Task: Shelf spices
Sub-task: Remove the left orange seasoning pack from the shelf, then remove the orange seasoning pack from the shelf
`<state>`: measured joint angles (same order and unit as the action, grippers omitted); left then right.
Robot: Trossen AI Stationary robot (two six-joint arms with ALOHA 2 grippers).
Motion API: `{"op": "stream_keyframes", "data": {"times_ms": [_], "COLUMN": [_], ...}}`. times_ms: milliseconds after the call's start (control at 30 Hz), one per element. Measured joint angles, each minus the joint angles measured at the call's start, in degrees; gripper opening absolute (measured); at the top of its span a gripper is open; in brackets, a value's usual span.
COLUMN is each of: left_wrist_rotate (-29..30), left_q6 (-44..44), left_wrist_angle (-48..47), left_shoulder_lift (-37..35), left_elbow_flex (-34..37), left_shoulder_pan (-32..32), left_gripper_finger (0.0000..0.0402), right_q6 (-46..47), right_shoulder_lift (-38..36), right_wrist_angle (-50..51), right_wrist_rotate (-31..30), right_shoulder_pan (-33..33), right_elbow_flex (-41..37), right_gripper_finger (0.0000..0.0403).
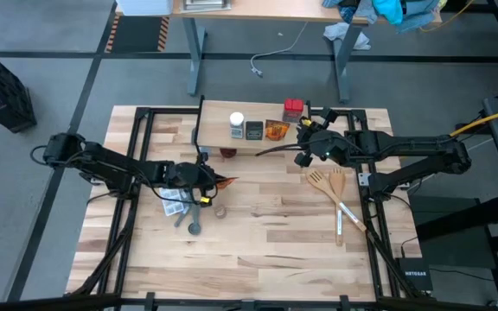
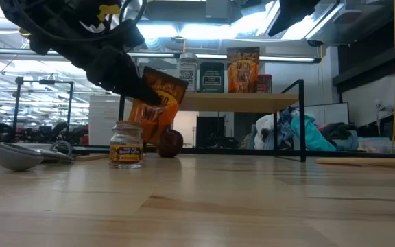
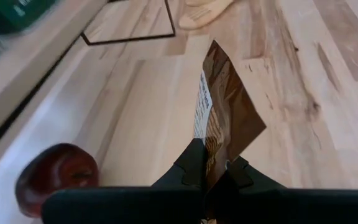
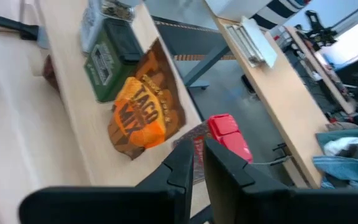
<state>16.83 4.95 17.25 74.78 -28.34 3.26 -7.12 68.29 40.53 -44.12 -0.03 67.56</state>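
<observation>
The shelf (image 1: 266,142) stands at the table's far side and carries a white-capped jar (image 1: 237,125), a dark square tin (image 1: 254,130), an orange taco-mix packet (image 4: 143,115) and a red-topped box (image 4: 227,134). My left gripper (image 1: 207,183) hangs over the table's middle, shut on a second orange packet (image 2: 158,103). A small jar (image 2: 127,144) stands upright on the table just near of it. My right gripper (image 4: 198,163) hovers at the shelf's right end, just short of the red-topped box, its fingers shut and touching nothing. My left gripper pinches the orange packet between its two fingers at one end (image 3: 213,163). The fingers slant down from the table's left. The packet sticks out past the fingertips toward the right, seen edge-on in the left wrist view, and appears lifted clear of the table.
A dark red round thing (image 1: 227,153) lies on the table under the shelf's near edge. A pale grey utensil (image 1: 193,226) and a label card (image 1: 174,207) lie near the left gripper. Two wooden spatulas (image 1: 331,186) lie right of centre. The table's nearest strip is bare wood.
</observation>
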Motion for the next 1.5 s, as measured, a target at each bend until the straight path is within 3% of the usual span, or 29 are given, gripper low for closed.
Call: {"op": "stream_keyframes", "data": {"times_ms": [433, 733, 967, 1500], "left_wrist_rotate": [-3.38, -3.34, -3.36, -2.66], "left_q6": [-0.02, -3.33, -3.81, -6.23], "left_wrist_angle": [6.84, 7.08, 5.03, 5.63], "left_shoulder_lift": [7.73, 8.37, 8.37, 7.39], "left_elbow_flex": [0.00, -0.02, -0.02, -0.95], "left_shoulder_pan": [-1.02, -1.50, -1.50, -1.50], "left_gripper_finger": [0.0000, 0.0012, 0.0047, 0.0172], "right_q6": [0.84, 0.86, 0.86, 2.48], "right_shoulder_lift": [0.02, 0.07, 0.07, 0.09], "right_wrist_angle": [-0.07, -0.07, -0.09, -0.10], "right_wrist_rotate": [1.75, 1.75, 1.76, 1.76], "right_shoulder_pan": [0.00, 0.00, 0.00, 0.00], "right_elbow_flex": [-0.01, -0.01, -0.01, -0.01], "right_gripper_finger": [0.0042, 0.0042, 0.0042, 0.0042]}}
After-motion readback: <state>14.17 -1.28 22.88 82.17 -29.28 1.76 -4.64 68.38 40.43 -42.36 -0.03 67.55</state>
